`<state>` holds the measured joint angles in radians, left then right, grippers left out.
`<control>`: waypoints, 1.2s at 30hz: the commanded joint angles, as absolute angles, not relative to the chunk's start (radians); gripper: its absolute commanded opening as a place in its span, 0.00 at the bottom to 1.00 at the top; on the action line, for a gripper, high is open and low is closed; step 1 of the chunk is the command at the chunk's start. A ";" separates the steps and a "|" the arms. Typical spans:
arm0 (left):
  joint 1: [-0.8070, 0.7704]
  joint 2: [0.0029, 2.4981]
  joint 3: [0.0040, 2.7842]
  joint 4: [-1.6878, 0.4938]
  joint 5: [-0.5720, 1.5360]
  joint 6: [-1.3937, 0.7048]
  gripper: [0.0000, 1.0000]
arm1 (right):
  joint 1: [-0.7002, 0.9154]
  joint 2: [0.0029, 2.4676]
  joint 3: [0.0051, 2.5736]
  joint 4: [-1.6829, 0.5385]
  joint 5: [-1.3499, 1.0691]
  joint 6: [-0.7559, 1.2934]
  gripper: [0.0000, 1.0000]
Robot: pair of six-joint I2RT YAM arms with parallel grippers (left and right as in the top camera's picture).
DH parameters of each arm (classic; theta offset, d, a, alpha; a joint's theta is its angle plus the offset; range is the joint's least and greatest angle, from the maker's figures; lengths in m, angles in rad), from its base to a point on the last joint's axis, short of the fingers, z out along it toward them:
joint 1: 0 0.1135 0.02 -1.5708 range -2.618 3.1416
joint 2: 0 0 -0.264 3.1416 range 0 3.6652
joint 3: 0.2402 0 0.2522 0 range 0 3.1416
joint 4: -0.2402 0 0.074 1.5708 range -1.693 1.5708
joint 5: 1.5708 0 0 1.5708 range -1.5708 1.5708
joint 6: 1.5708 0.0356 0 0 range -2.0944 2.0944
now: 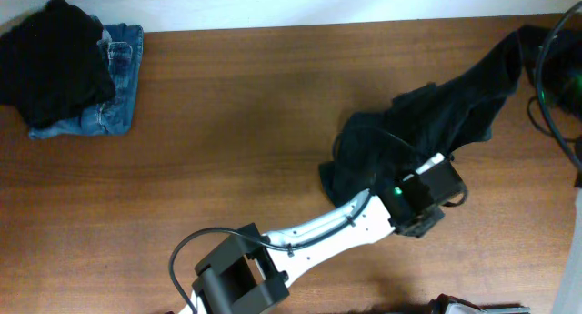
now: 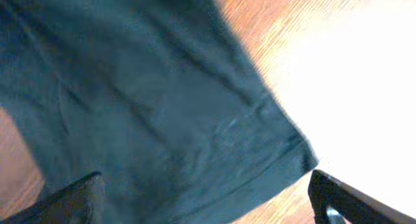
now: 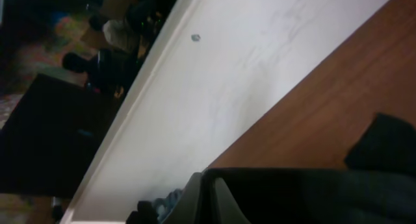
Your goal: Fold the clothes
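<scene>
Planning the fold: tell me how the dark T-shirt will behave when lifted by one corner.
Likely floppy: the T-shirt lies bunched and creased, holding no shape. Probably light: its cloth looks thin, its hem wavy. It may sag and trail when raised.

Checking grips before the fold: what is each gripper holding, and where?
The right gripper is shut on the far-right end of the T-shirt; which part that is cannot be told. The left gripper hangs open over the cloth, holding nothing.

Folded blue denim jeans (image 1: pixel 118 91) lie at the far left corner of the brown wooden worktop (image 1: pixel 227 150). A bundle of black cloth (image 1: pixel 50 64) sits heaped over the jeans' left side. Just behind the jeans runs a white wall (image 1: pixel 273 5).
</scene>
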<state>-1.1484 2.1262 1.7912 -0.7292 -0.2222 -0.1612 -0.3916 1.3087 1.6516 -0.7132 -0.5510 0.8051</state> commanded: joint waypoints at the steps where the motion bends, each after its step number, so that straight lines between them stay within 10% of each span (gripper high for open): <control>1: -1.145 2.117 1.782 -0.692 -0.260 -0.172 0.99 | -0.355 1.330 1.674 -0.701 -0.599 0.852 0.04; 36: -1.145 2.117 1.782 -0.549 -0.499 -0.356 0.99 | -0.245 1.321 1.910 -0.577 -0.781 1.072 0.04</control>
<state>-1.1481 2.1262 1.7908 -0.5598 -0.4496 -0.3294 -0.2760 1.3373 1.8843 -0.5892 -0.7578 1.0668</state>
